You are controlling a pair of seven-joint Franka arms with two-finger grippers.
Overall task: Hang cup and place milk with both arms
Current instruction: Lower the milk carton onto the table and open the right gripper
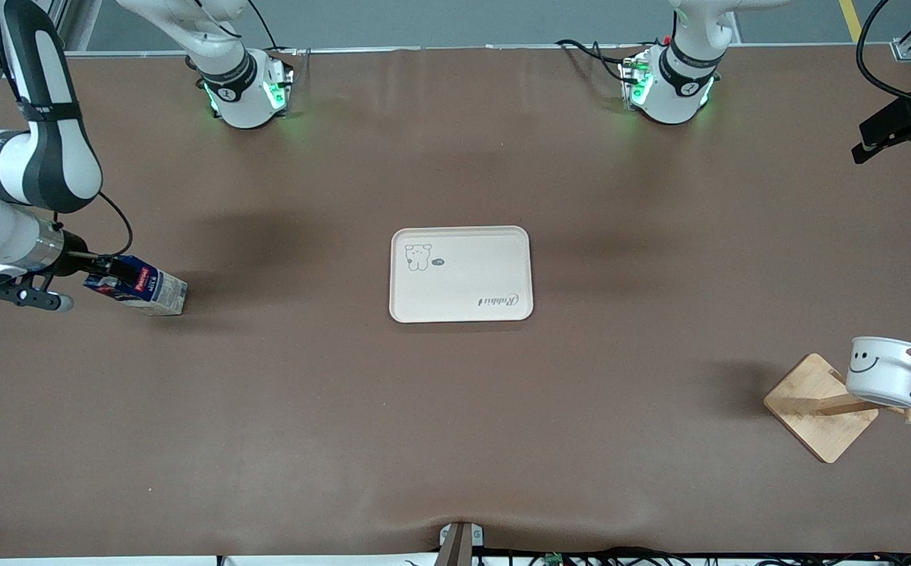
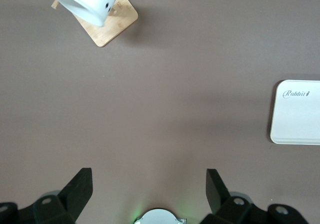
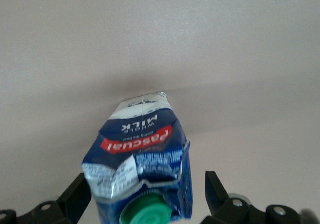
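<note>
The milk (image 1: 138, 287) stands upright on the table at the right arm's end, green cap toward my right gripper (image 1: 101, 271). In the right wrist view the milk (image 3: 140, 149) sits between the open fingers of my right gripper (image 3: 146, 183), with a gap on one side. The cup (image 1: 887, 369) hangs by its black handle on a peg of the wooden rack (image 1: 813, 401) at the left arm's end. My left gripper (image 2: 148, 176) is open and empty, high over the table near its base, at the edge of the front view. Its view shows the cup (image 2: 90, 1).
A cream tray (image 1: 461, 273) with a bear drawing lies flat at the table's middle, and it also shows in the left wrist view (image 2: 297, 114). My left gripper (image 1: 903, 126) juts in at the left arm's end, farther from the front camera than the rack.
</note>
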